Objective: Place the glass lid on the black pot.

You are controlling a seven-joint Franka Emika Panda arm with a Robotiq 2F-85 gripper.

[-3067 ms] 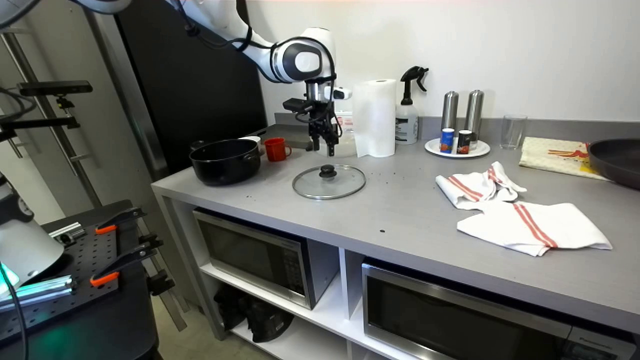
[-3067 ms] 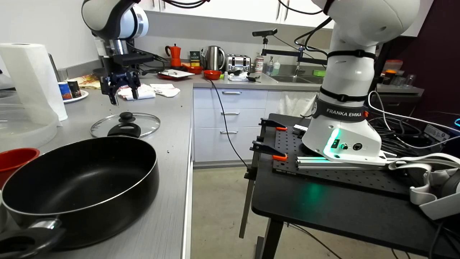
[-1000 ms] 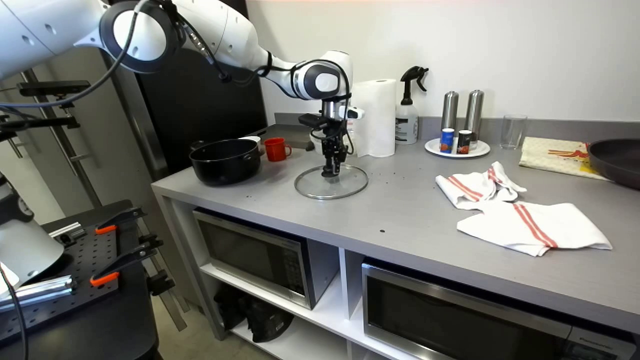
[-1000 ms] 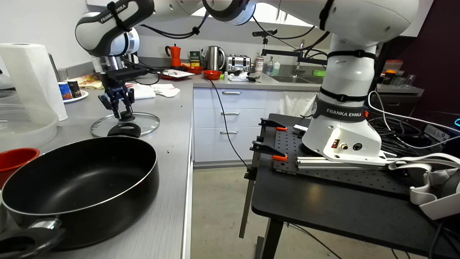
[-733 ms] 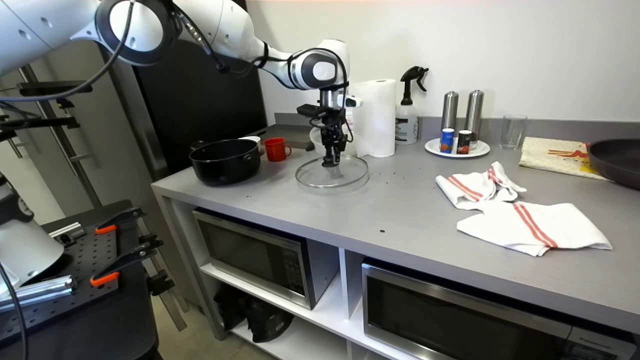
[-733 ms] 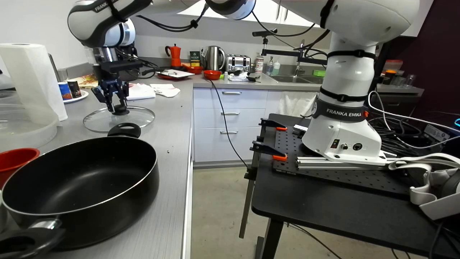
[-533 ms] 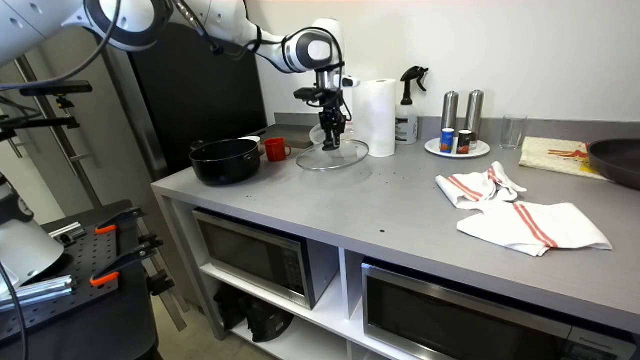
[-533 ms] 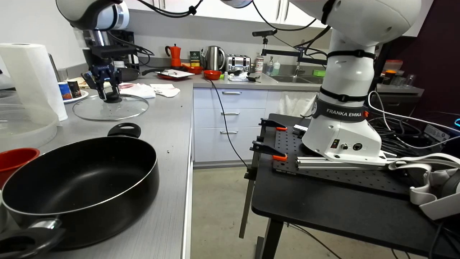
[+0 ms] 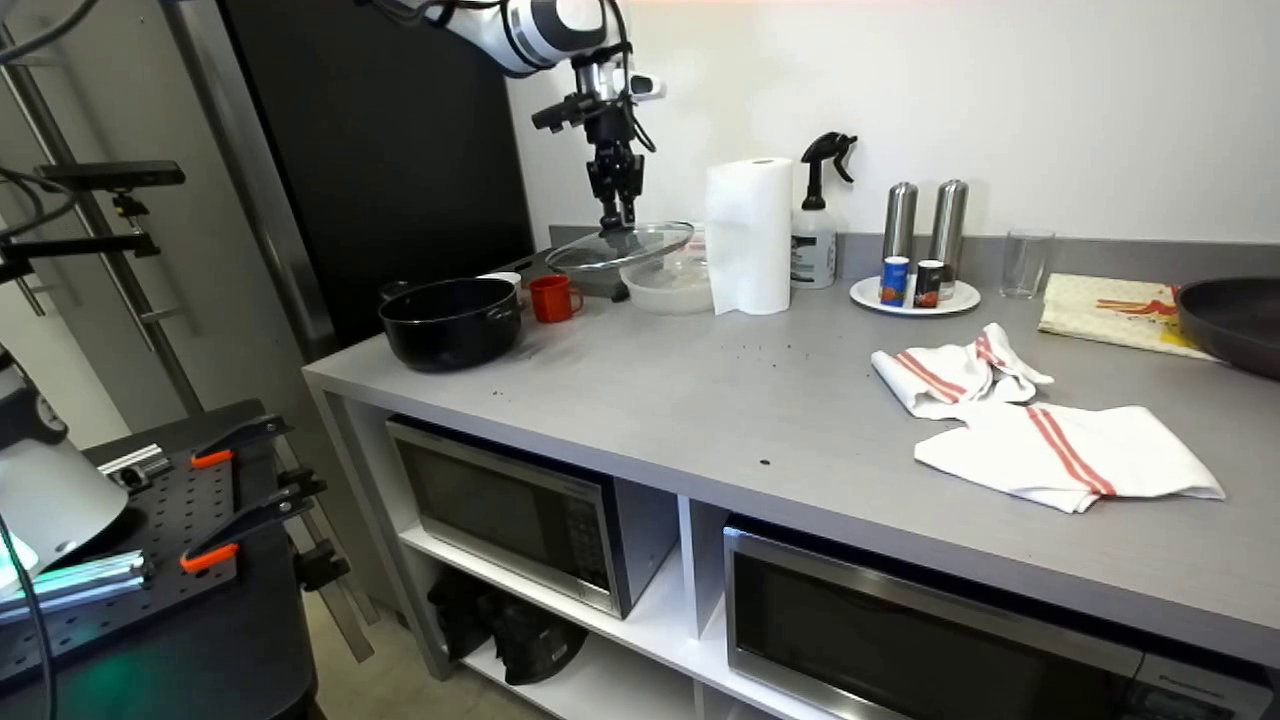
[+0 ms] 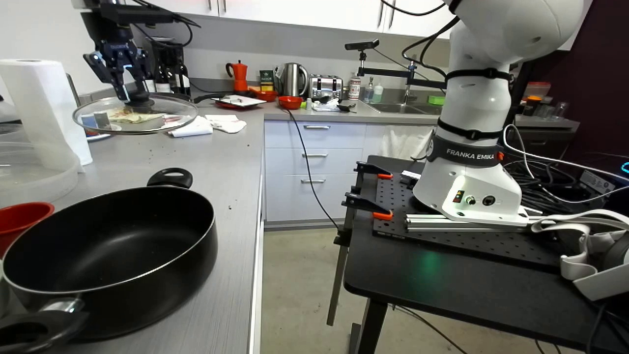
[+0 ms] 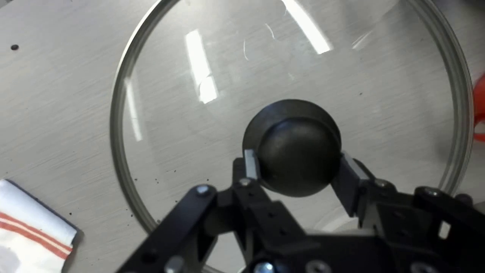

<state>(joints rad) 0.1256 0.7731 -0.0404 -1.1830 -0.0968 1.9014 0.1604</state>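
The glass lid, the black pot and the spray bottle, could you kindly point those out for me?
Glass lid [image 11: 300, 151], wrist view: on its black knob.
Black pot [image 10: 167, 292], in an exterior view: on its outer wall.
Spray bottle [image 9: 814, 236], in an exterior view: on its pale body.

FRANKA EMIKA was lettered on the dark collar [image 10: 466, 153] of the robot base [image 10: 472, 189], Panasonic on the right-hand microwave [image 9: 940, 625].

The glass lid [image 9: 624, 249] hangs tilted in midair near the open black pot [image 9: 452, 338].
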